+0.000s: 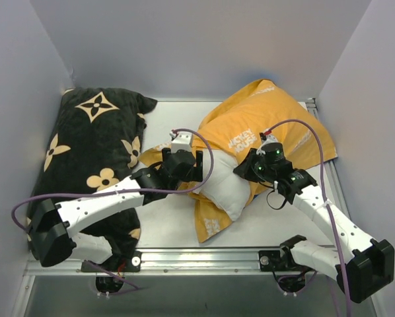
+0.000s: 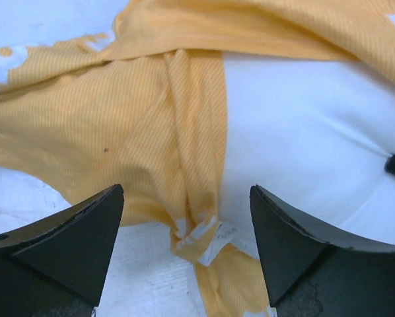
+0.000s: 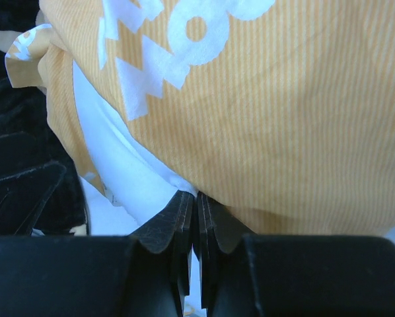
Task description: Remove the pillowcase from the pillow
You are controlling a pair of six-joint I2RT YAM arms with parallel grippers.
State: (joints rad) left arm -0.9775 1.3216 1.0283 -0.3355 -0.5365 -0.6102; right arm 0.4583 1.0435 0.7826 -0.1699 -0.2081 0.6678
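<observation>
Fingers (image 2: 72,244) of left gripper (image 2: 185,198) spread wide, holding nothing, poised over bunched cloth. Right gripper (image 3: 194,201) pinched shut where white meets orange; hold unclear. Orange-yellow lettered fabric pillowcase (image 1: 250,125) on white table (image 1: 178,224), mostly on. Only one corner of plump white pillow (image 1: 227,188) bared. Most of the stripping left.

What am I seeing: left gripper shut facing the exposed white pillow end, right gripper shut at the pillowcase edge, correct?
Not quite. The left wrist view shows the left gripper open, jaws wide apart, facing the pillow end. The right gripper is shut at the pillowcase edge.
</observation>
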